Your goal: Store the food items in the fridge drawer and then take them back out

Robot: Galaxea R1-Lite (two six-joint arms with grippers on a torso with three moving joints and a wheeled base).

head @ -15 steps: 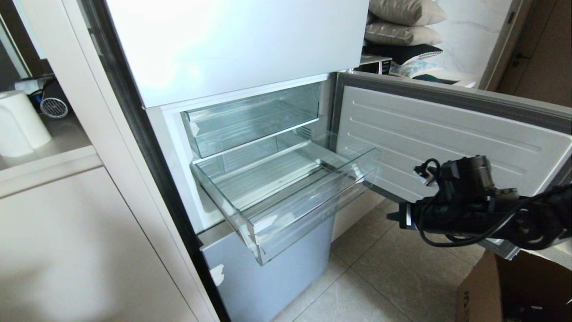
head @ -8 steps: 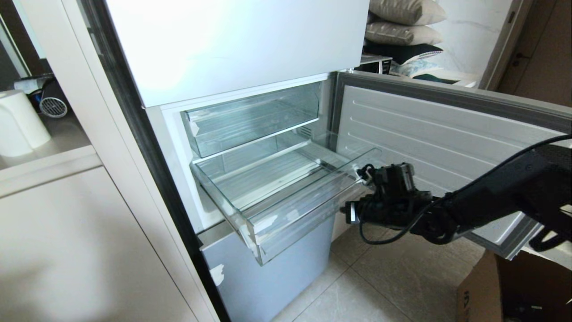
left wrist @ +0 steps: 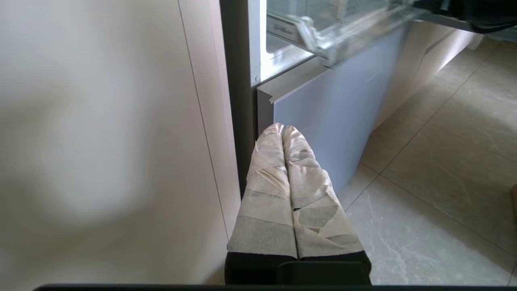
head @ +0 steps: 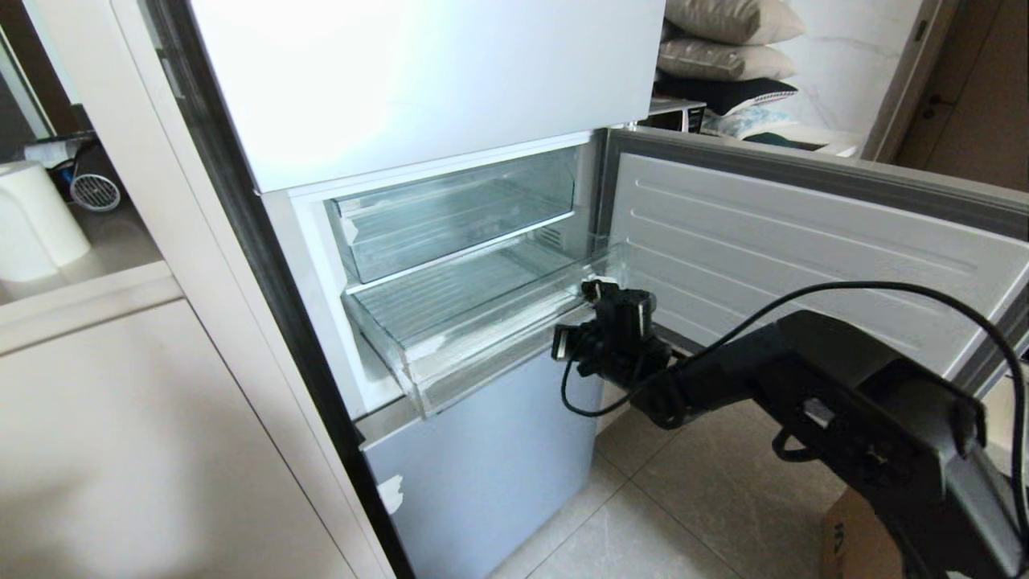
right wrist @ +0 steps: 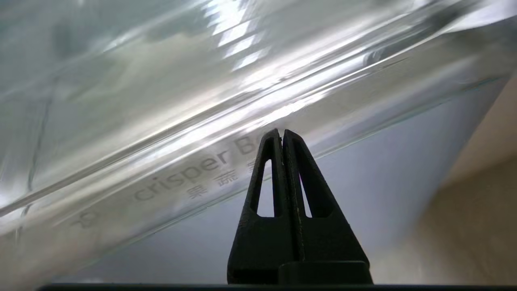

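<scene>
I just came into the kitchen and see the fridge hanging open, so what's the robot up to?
The right gripper, fingers shut and holding nothing, is pressed against the clear front lip of the fridge drawer, pushing it in; a second ago the drawer stood pulled well out, now it is about halfway in. No food shows in the drawer. The fridge door stands open to the right. The left gripper hangs idle, shut, low beside the blue-grey lower panel.

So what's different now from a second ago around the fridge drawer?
The right gripper, shut, swung in from the open door and pushed the fridge drawer about halfway in. Nothing grasped. Upper tray, left gripper unchanged.
</scene>
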